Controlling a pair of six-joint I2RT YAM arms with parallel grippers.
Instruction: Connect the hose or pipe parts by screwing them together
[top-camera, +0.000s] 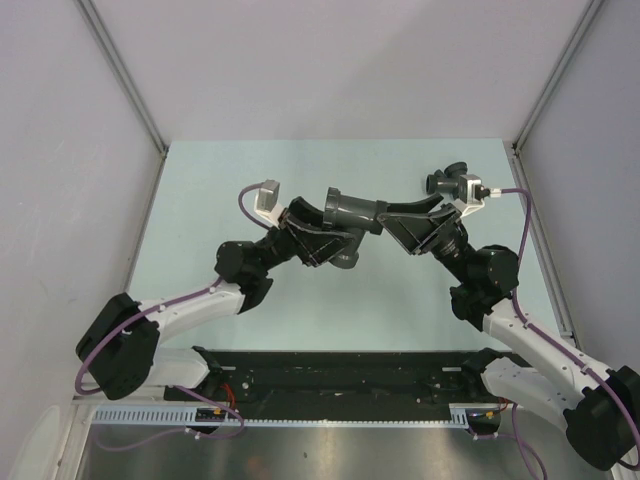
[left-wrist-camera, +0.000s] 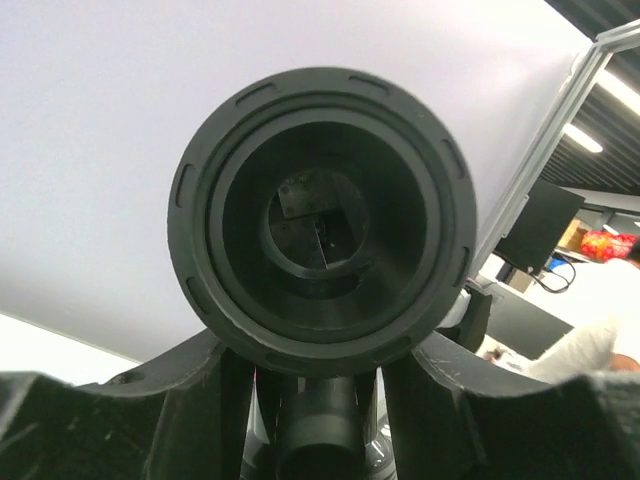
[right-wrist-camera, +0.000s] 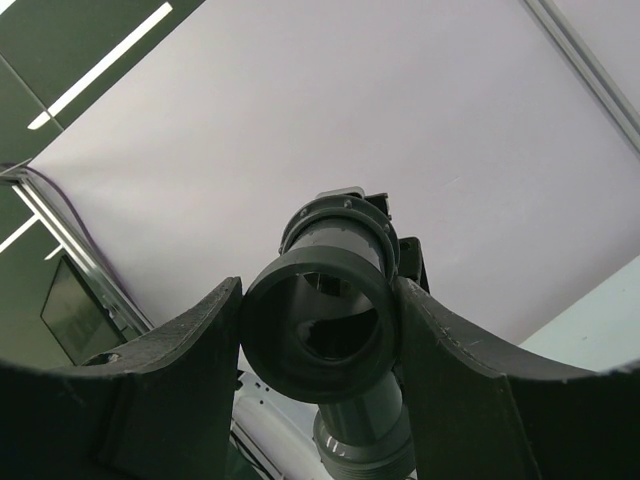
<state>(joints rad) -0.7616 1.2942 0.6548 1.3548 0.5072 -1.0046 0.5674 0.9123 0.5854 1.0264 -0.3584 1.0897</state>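
— Well, starting on the left, what do we see of our left gripper (left-wrist-camera: 320, 395)?
— We see it raised above the pale green table (top-camera: 200, 190), with the flared tube (top-camera: 352, 207) resting on it. From the left wrist we look straight into the tube's wide mouth (left-wrist-camera: 190, 215), which sits on top of both left fingers (left-wrist-camera: 195, 400). A second round port (left-wrist-camera: 318, 440) shows lower down, in the gap between them. It belongs to the tube.
— Are those fingers pinching?
— We cannot tell. They stand on either side, but any contact is hidden under the mouth.
— And the middle?
— The tube hangs in the air between our two grippers, roughly level, with its wide end to the left and its narrow end to the right.
— The right gripper (right-wrist-camera: 318, 290)?
— It pinches the narrow end. From the right wrist we see its fingers (right-wrist-camera: 450, 385) touching the round collar (right-wrist-camera: 258, 345), one on each side.
— Anything further right?
— A small branched fitting (top-camera: 442, 183) with round ports shows just beside the white right wrist camera (top-camera: 466, 190). It is apart from the tube, and we cannot tell whether it rests on the table.
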